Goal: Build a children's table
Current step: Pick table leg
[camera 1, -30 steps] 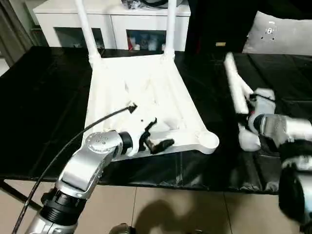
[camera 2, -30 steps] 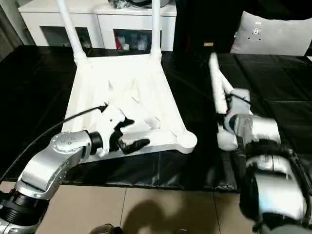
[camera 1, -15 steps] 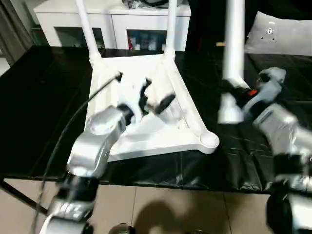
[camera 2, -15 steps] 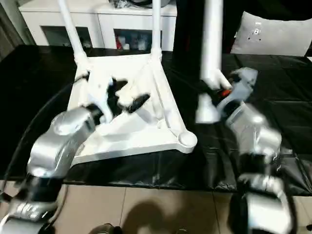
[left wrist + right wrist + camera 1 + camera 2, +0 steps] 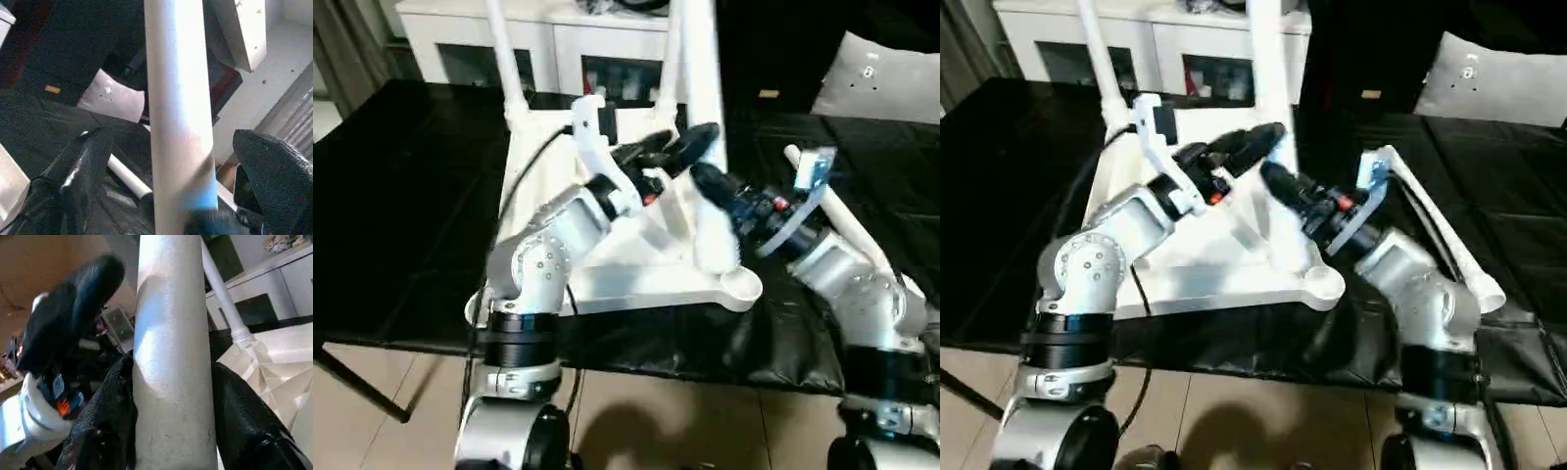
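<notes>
From the head cameras, the children's table [image 5: 636,245] lies upside down on the black-covered table [image 5: 401,196], ribbed underside up, with two legs already standing in its far corner sockets. The right claw [image 5: 1278,186] holds a third leg [image 5: 700,137] upright above the near right part of the top, just over the near right corner socket [image 5: 741,286]. The left claw [image 5: 666,152] reaches in from the other side at about the same height on that leg. A fourth leg [image 5: 1430,230] lies loose on the black cover to the right.

In the left wrist view, the left claw's fingers [image 5: 83,171] stand wide apart with the leg between them, released.

In the right wrist view, the right claw's fingers [image 5: 244,431] press against both sides of the leg, grasping it.
</notes>
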Tool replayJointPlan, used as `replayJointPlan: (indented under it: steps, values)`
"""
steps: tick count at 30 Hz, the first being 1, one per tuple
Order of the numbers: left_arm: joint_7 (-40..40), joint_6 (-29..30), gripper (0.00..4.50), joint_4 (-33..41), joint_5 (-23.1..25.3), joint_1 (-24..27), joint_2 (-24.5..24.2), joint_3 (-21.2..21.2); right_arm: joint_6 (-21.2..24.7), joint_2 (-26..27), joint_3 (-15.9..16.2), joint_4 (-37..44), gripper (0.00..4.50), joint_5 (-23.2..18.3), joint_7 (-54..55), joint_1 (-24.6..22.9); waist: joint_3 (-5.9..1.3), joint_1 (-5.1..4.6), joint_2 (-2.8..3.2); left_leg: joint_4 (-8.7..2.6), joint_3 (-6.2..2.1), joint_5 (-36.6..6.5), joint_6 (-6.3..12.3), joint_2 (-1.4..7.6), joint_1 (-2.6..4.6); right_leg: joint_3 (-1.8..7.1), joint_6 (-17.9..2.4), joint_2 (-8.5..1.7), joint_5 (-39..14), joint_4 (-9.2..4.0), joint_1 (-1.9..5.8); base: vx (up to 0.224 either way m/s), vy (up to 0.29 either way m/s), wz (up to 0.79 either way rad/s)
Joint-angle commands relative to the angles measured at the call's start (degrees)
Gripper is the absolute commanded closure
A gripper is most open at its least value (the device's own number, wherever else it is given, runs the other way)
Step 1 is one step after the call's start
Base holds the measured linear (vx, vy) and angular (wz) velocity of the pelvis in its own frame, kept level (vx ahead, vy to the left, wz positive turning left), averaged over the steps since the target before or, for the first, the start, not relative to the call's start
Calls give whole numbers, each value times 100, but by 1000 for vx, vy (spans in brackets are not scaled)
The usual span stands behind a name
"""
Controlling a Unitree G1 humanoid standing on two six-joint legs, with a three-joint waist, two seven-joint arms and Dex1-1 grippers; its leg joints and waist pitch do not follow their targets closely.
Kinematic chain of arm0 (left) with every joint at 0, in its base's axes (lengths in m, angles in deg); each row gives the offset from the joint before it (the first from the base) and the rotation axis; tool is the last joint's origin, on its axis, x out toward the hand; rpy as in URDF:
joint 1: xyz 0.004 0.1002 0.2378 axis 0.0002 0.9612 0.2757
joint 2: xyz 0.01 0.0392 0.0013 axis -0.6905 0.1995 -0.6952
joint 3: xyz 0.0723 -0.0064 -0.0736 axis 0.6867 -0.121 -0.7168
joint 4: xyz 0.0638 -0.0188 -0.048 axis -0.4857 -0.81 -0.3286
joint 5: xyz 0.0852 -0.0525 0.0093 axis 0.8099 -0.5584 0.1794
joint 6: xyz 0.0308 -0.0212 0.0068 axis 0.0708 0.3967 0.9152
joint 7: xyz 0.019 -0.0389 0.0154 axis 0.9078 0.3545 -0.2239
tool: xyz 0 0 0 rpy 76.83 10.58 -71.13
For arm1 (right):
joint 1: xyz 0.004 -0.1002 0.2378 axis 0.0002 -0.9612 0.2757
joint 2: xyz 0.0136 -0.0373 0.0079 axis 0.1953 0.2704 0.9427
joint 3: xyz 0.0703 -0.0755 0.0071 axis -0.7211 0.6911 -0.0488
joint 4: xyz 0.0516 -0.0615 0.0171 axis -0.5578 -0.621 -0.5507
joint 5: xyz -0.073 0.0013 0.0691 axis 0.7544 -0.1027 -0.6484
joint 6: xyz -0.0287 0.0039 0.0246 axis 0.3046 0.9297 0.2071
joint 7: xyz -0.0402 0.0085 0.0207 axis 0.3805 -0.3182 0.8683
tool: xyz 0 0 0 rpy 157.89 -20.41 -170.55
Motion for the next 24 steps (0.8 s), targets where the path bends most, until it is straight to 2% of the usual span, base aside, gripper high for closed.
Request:
replayJointPlan:
  steps: [1,2,3,5,6,9,10,14,15,19,20,22,24]
  values:
    - [-65,19,0,97,-50,-37,56,110,69,-12,78,305,266,-83,92,-92,-438,13,-110,-457,-8,-1264,115,179,178,35,-1028,-163,-1348,-428,222,0,0,0]
    - [-187,-214,0,11,166,-56,44,158,108,-5,215,550,266,-79,145,-192,-432,16,-101,-462,-10,-1254,117,178,169,39,-998,-162,-1337,-432,223,0,0,0]
    - [-232,-313,29,-11,244,-64,43,163,86,-8,261,604,266,-43,153,-210,-434,18,-103,-466,-15,-1242,123,181,169,40,-960,-158,-1323,-441,227,0,0,0]
    - [-271,-386,36,-12,334,-63,42,173,66,-8,298,661,266,-5,149,-238,-434,5,-111,-467,-13,-1257,119,180,163,41,-898,-168,-1349,-448,229,0,0,0]
    - [-263,-684,49,8,655,-46,-37,344,-30,-9,373,767,266,80,116,-286,-431,5,-113,-469,-16,-1287,113,184,161,43,-851,-169,-1424,-461,225,0,0,0]
    - [-377,-1004,81,91,922,-43,-41,520,-257,52,507,905,266,273,198,-322,-433,3,-107,-480,-25,-1278,74,195,158,47,-765,-173,-1444,-462,218,0,0,0]
    - [-488,-1062,81,94,981,-61,-10,533,-323,88,570,923,266,356,268,-313,-435,4,-74,-476,-25,-1274,36,191,163,47,-783,-175,-1402,-447,211,0,0,0]
    - [-1012,-1339,114,-67,1472,-120,10,760,-962,114,999,968,266,1070,673,-304,-432,-17,-92,-477,-25,-1283,-25,193,156,50,-744,-161,-1296,-451,204,0,0,0]
    - [-1021,-1371,131,-83,1495,-125,19,761,-981,139,994,955,266,1068,684,-294,-433,-16,-68,-476,-27,-1294,-39,185,162,50,-744,-162,-1307,-444,207,0,0,0]
    - [-1023,-1482,162,-155,1497,-150,88,717,-1117,245,968,825,266,1111,694,-216,-437,-23,-72,-479,-26,-1358,-5,181,160,50,-833,-151,-1239,-437,206,0,0,0]
    - [-1034,-1483,174,-136,1471,-134,90,704,-1155,219,1017,811,266,1182,714,-217,-438,-15,-83,-478,-27,-1345,13,185,162,48,-855,-155,-1175,-431,214,0,0,0]
    - [-1083,-1483,181,-124,1413,-127,97,677,-1404,197,1095,761,266,1329,741,-205,-439,-13,-57,-473,-28,-1312,26,184,162,49,-891,-154,-1084,-420,213,0,0,0]
    - [-1095,-1463,193,-128,1367,-121,111,650,-1449,198,1116,722,266,1345,758,-205,-427,-27,-70,-476,-19,-1417,22,176,161,48,-908,-153,-1187,-438,211,0,0,0]
